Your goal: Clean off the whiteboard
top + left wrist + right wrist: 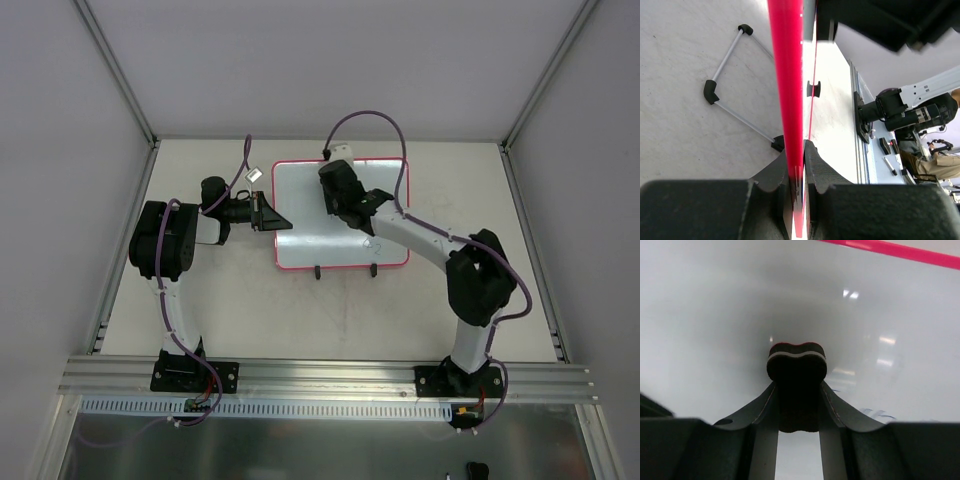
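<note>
Pinching whiteboard edge: left gripper closed tight; right gripper clamps eraser over whiteboard

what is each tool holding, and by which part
Left tool clamps the whiteboard by its left pink edge; right tool grips the eraser by its black lower part.

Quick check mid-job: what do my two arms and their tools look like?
Both alike: left arm and right arm have white links, black joint housings and purple cables. The left tool and right tool have black tapered fingers.
</note>
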